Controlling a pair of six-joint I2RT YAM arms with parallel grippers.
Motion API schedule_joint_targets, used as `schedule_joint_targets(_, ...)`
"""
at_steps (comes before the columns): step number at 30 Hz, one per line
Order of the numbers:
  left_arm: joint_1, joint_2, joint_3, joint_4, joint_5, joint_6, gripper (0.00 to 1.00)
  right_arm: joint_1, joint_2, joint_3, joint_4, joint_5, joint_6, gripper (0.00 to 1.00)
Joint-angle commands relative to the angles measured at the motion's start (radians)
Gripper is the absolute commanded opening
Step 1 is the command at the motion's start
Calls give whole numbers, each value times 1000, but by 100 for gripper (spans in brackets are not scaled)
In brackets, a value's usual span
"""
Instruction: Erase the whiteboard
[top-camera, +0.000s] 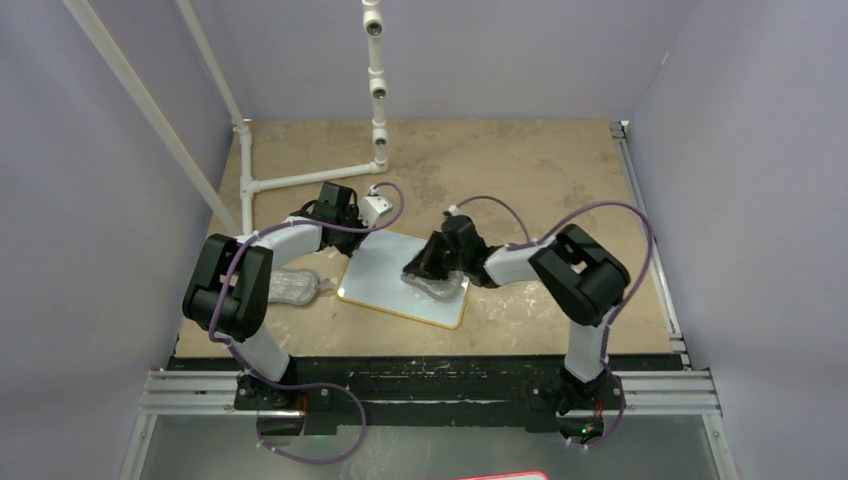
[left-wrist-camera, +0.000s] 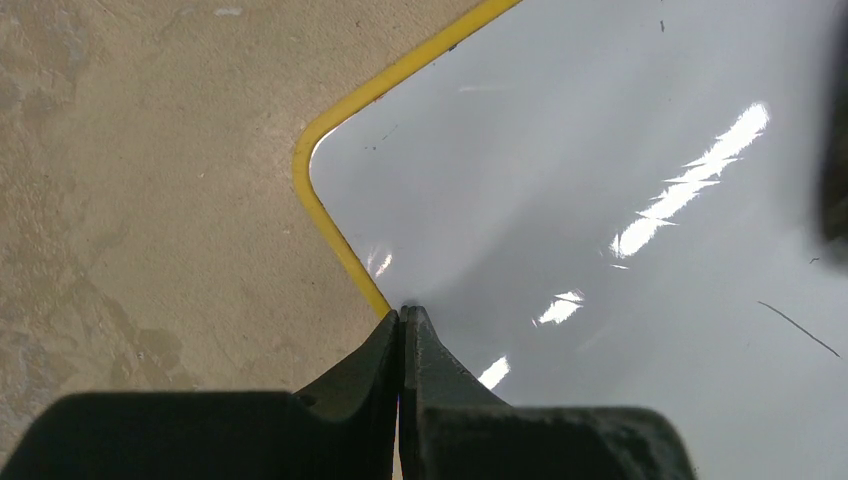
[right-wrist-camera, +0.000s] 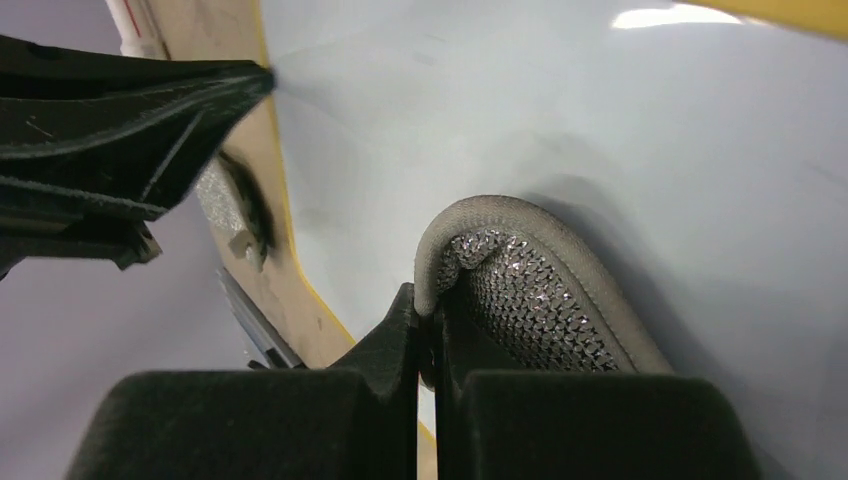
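Observation:
The whiteboard (top-camera: 385, 272) lies flat on the table, white with a yellow rim, and shows no red marks. My left gripper (top-camera: 372, 228) is shut and empty, its tips pressed on the board's far left edge just by the rounded corner (left-wrist-camera: 402, 312). My right gripper (top-camera: 425, 270) is shut on the rim of a grey oval cloth pad (top-camera: 441, 289), which rests on the board's right half. In the right wrist view the pad (right-wrist-camera: 520, 285) curls up from the board (right-wrist-camera: 600, 130) at the right gripper (right-wrist-camera: 430, 305). A thin dark line (left-wrist-camera: 797, 328) shows on the board (left-wrist-camera: 600, 200).
A second grey pad (top-camera: 290, 288) lies on the table left of the board, under the left arm. White pipe (top-camera: 300, 180) runs along the table at the back left and rises as a post (top-camera: 378, 90). Metal rails (top-camera: 655, 260) border the right and front edges.

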Motion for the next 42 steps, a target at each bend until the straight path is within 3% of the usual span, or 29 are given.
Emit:
schedule_joint_targets(1, -6, 30, -49, -136, -9, 1, 0, 123, 196, 256, -94, -18, -139, 0)
schedule_joint_targets(4, -6, 35, -44, -138, -17, 3, 0, 174, 266, 348, -89, -103, -178, 0)
schedule_joint_targets(6, -6, 35, -40, -138, -18, 4, 0, 174, 251, 307, -126, -122, -174, 0)
schedule_joint_targets(14, -6, 27, -41, -136, -25, 14, 0, -27, -108, -203, -195, 0, -203, 0)
schedule_joint_targets(18, -6, 21, -45, -134, -33, 20, 0, -81, -304, -334, -261, 56, -206, 0)
schedule_joint_targets(23, -6, 26, -39, -137, -30, 16, 0, -66, -258, -288, -247, 35, -243, 0)
schedule_joint_targets(31, -7, 36, -31, -141, -31, 8, 0, 122, -76, -149, -146, -137, -288, 0)
schedule_joint_targets(37, -7, 34, -24, -147, -38, 13, 0, 88, -203, -255, -267, -85, -307, 0)
schedule_joint_targets(42, -8, 34, -23, -148, -34, 12, 0, -38, -298, -331, -303, -57, -332, 0)
